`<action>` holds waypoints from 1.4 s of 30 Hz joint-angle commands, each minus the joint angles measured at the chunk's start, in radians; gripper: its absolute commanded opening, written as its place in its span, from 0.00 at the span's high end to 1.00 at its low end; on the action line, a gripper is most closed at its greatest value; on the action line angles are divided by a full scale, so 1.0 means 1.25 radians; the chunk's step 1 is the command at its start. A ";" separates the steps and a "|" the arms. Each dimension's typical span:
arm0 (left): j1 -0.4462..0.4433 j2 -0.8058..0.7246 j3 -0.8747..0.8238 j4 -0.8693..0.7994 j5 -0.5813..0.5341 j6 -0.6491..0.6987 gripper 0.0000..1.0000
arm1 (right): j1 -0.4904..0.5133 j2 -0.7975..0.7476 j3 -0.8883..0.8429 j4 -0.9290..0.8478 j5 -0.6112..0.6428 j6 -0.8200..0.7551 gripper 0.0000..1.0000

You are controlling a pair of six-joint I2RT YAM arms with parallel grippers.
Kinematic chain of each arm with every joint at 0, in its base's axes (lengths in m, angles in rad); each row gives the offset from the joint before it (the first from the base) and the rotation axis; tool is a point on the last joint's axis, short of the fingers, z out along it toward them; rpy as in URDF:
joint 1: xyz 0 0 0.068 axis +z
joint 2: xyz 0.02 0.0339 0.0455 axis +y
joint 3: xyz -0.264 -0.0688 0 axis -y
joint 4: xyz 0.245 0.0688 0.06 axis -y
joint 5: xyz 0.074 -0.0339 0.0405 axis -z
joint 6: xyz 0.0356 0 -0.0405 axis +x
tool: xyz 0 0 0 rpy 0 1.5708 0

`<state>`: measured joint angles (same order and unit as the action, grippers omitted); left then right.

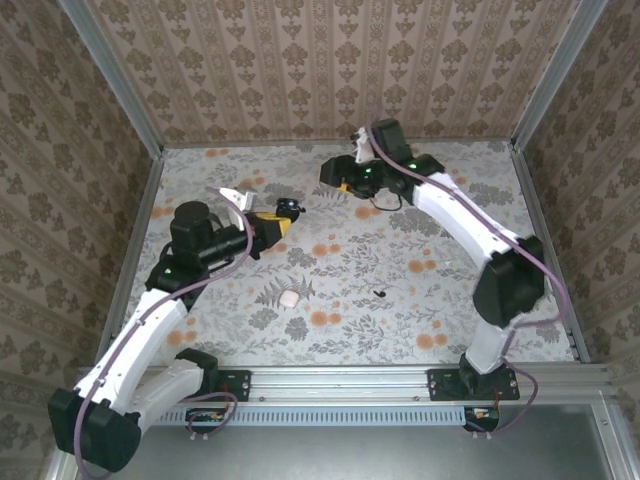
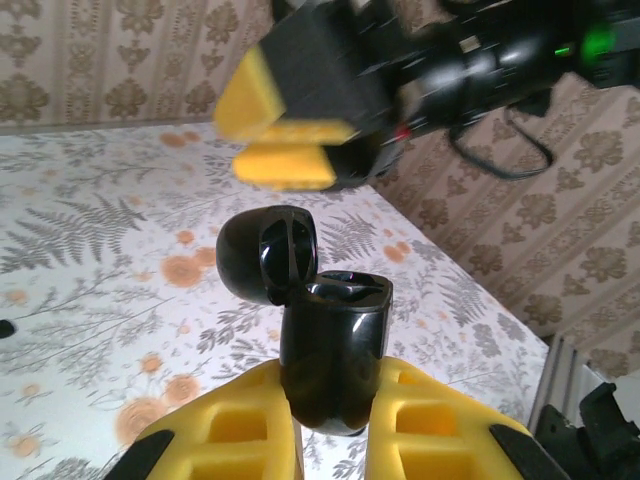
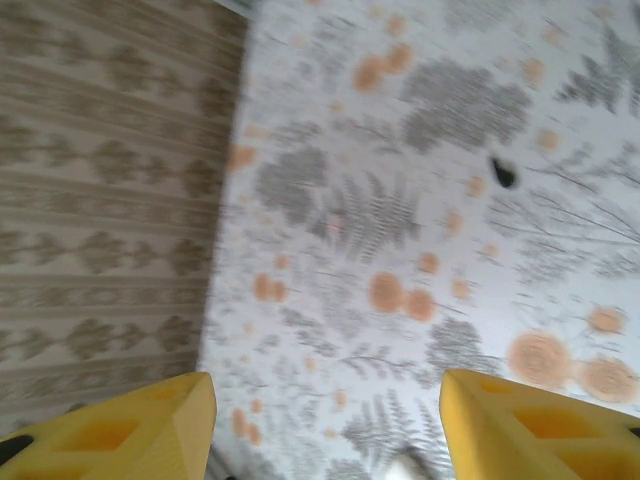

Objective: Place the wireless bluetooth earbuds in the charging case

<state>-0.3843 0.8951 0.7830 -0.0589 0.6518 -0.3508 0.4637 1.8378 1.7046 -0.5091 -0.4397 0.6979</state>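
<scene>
Seen from above, the left hand (image 2: 335,378) clamps the open-lidded charging case (image 1: 289,209), the right hand (image 1: 335,178) hovers spread wide and empty at its 2 o'clock, and a loose earbud (image 1: 381,294) lies on the surface (image 1: 450,230) at that right hand's 5 o'clock, well apart.

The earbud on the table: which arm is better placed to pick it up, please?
The right: the right gripper is open and empty, while the left gripper holds the open case.
</scene>
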 commanded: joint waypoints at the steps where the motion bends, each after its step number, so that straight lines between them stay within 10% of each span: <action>1: 0.026 -0.033 0.002 -0.098 -0.025 0.062 1.00 | 0.032 0.117 0.101 -0.115 0.099 -0.051 0.39; 15: 0.113 -0.062 -0.021 -0.153 0.058 0.074 1.00 | 0.089 0.527 0.512 -0.244 0.309 -0.094 0.59; 42: 0.130 -0.076 -0.057 -0.127 0.071 0.042 1.00 | 0.100 0.692 0.633 -0.177 0.292 -0.176 0.60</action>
<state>-0.2329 0.8223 0.7193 -0.2348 0.7189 -0.2852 0.5800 2.6717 2.4683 -0.7265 -0.0814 0.5098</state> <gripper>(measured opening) 0.153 0.408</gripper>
